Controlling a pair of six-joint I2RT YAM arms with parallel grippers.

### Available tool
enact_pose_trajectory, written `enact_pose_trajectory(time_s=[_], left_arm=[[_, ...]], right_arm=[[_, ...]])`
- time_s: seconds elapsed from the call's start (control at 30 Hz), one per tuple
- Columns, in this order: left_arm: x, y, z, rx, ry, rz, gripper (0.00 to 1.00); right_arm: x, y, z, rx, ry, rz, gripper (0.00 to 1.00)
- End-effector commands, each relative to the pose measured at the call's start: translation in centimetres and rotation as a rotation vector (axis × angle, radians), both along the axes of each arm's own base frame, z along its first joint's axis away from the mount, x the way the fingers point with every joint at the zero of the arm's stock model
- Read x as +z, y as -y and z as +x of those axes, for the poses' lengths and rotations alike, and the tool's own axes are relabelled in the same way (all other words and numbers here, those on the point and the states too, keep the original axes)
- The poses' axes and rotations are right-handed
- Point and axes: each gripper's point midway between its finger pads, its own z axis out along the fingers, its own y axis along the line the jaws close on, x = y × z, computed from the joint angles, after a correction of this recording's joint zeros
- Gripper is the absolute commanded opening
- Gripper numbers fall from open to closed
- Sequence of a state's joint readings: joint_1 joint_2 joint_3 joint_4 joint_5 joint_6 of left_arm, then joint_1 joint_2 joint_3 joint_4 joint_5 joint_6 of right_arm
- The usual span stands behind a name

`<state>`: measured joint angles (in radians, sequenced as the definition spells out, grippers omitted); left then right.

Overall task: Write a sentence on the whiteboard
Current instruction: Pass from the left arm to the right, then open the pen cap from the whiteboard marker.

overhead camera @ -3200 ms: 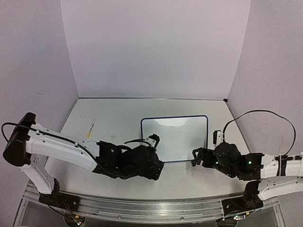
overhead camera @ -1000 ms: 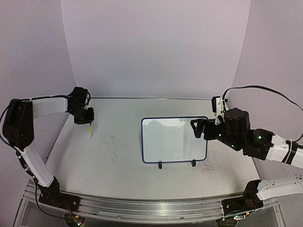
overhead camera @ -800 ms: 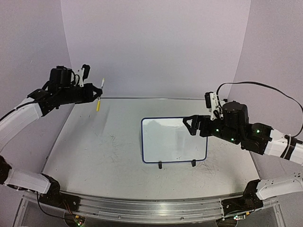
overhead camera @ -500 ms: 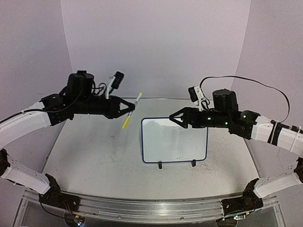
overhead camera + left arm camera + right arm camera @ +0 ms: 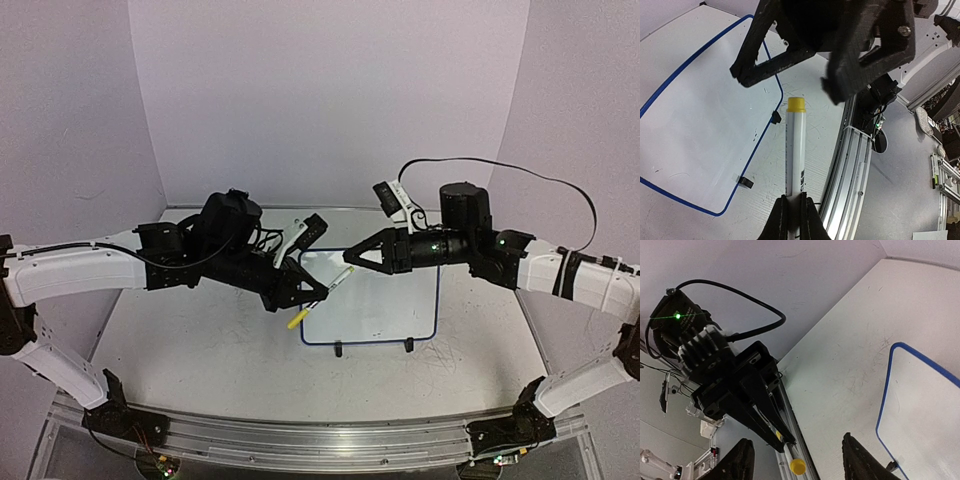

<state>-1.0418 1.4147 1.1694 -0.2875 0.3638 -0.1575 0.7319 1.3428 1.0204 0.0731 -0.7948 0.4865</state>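
**Marker presented back-end-first above a blank whiteboard**

The whiteboard (image 5: 385,305) is stood upright on the tabletop (image 5: 220,330), right of centre, and no writing can be made out on it. It is judged light and stiff, likely to slide under pen pressure, and best steadied by its frame. Above its left edge a smooth, slippery-looking marker (image 5: 338,282) is clamped by the left gripper (image 5: 315,294), while the right gripper (image 5: 352,262) is held parted. In both wrist views the yellow back end is seen just short of those jaws, a gap hidden from the top view
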Motion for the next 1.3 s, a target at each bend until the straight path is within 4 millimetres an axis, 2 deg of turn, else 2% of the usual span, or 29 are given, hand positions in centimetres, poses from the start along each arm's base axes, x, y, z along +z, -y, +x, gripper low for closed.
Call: enact_pose_trajectory(time_s=[0.0, 0.13, 0.33, 0.43, 0.53, 0.57, 0.6, 0.67, 0.73, 0.8, 0.9, 1.0, 1.1, 1.27], left_arm=[[2.0, 0.7, 0.0, -0.033, 0.063, -0.045, 0.0], [1.9, 0.9, 0.2, -0.031, 0.071, -0.041, 0.0], [2.1, 0.6, 0.5, -0.012, 0.094, -0.04, 0.0], [2.0, 0.4, 0.6, -0.003, 0.1, -0.037, 0.0], [1.7, 0.0, 1.1, 0.034, 0.099, -0.027, 0.0], [1.5, -0.1, 1.3, 0.052, 0.086, -0.022, 0.11], [1.3, -0.2, 1.3, 0.061, 0.082, -0.016, 0.24], [1.0, -0.6, 0.9, 0.054, 0.071, -0.013, 0.41], [0.4, -0.9, 0.2, 0.032, 0.055, -0.008, 0.52], [-0.1, -1.3, -0.1, 0.029, 0.045, -0.003, 0.55], [-0.9, -2.0, 0.1, 0.059, 0.04, 0.024, 0.52], [-1.1, -2.7, 0.0, 0.076, 0.036, 0.029, 0.45], [-0.8, -3.1, 0.3, 0.105, 0.052, 0.027, 0.31], [-0.5, -3.4, 1.0, 0.134, 0.088, 0.032, 0.03]], right_arm=[[1.0, -0.9, -1.0, 0.088, 0.01, 0.074, 0.54], [0.1, -1.6, -1.3, 0.127, -0.023, 0.087, 0.44], [-1.3, -2.5, -1.8, 0.151, -0.05, 0.077, 0.39], [-1.8, -2.4, -1.7, 0.137, -0.06, 0.079, 0.23], [-1.3, -2.2, -1.6, 0.116, -0.053, 0.095, 0.09], [-1.1, -2.1, -1.5, 0.104, -0.048, 0.097, 0.02], [-0.8, -2.0, -1.4, 0.09, -0.041, 0.1, 0.01], [-0.2, -1.6, -1.2, 0.058, -0.024, 0.108, 0.0], [0.2, -1.3, -1.1, 0.042, -0.014, 0.115, 0.0], [0.6, -1.1, -1.0, 0.029, -0.007, 0.119, 0.0], [0.7, -0.8, -0.8, 0.01, -0.001, 0.118, 0.0], [0.8, -0.7, -0.9, 0.004, 0.003, 0.115, 0.0], [0.7, -0.7, -0.9, 0.005, 0.004, 0.11, 0.0], [0.9, -0.4, -0.7, -0.016, 0.016, 0.104, 0.0]])
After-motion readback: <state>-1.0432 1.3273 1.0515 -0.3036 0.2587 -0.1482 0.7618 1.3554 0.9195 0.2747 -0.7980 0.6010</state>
